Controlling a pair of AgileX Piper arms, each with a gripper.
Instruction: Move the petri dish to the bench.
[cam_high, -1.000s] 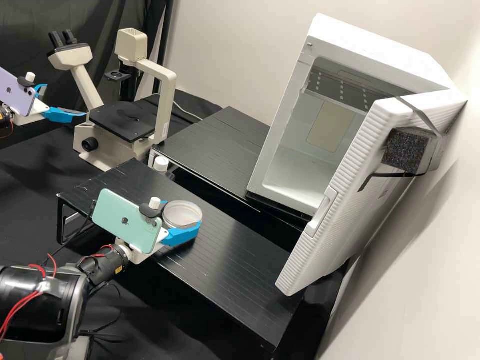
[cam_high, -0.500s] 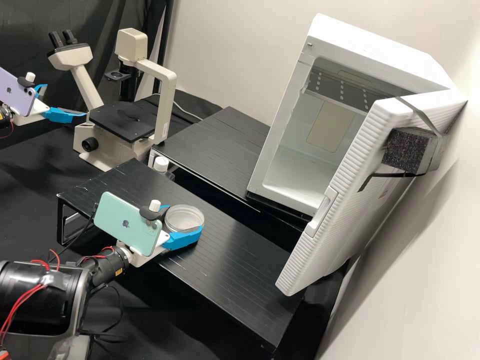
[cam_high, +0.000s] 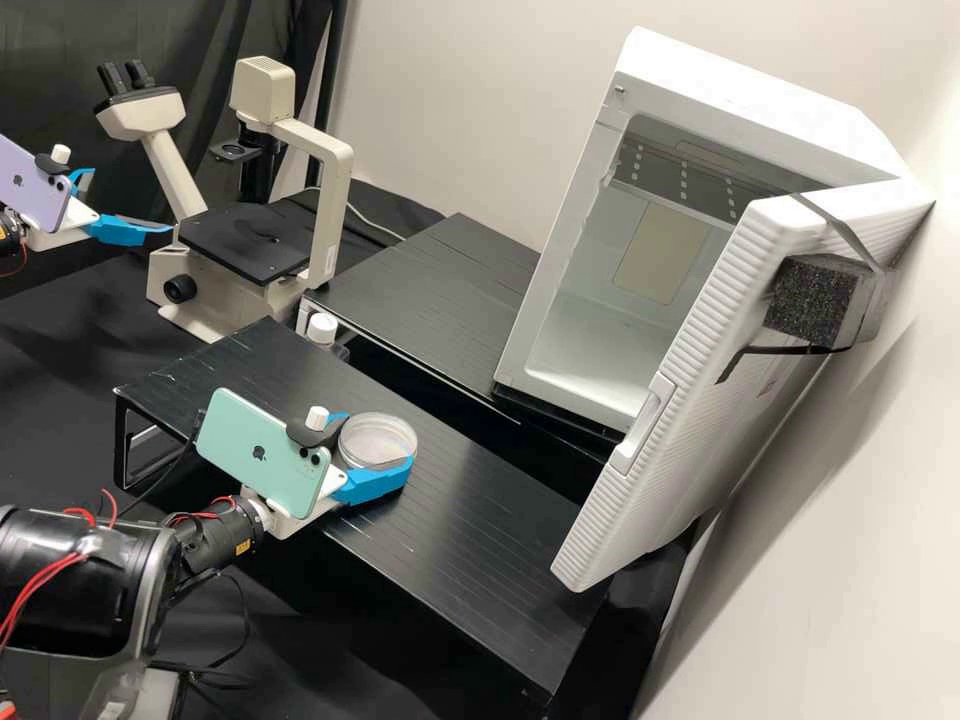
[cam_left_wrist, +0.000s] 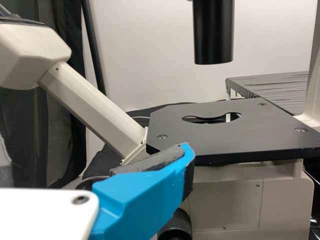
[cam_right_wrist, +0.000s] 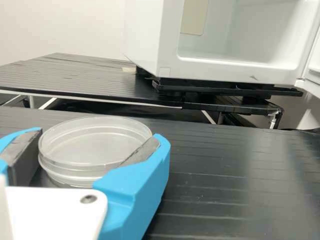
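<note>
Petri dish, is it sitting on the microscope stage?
No, the right gripper holds the petri dish between its fingers, away from the microscope stage.

A blue finger (cam_right_wrist: 136, 182) hides part of the petri dish (cam_right_wrist: 92, 145).

Left claw (cam_high: 132, 200) near microscope (cam_left_wrist: 225, 200); black cylinder (cam_left_wrist: 213, 35) above black stage (cam_left_wrist: 225, 137).

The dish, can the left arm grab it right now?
Probably not: the left claw is over by the microscope, away from the dish. The right claw also seems in the way, with its blue fingers on both sides of the dish.
</note>
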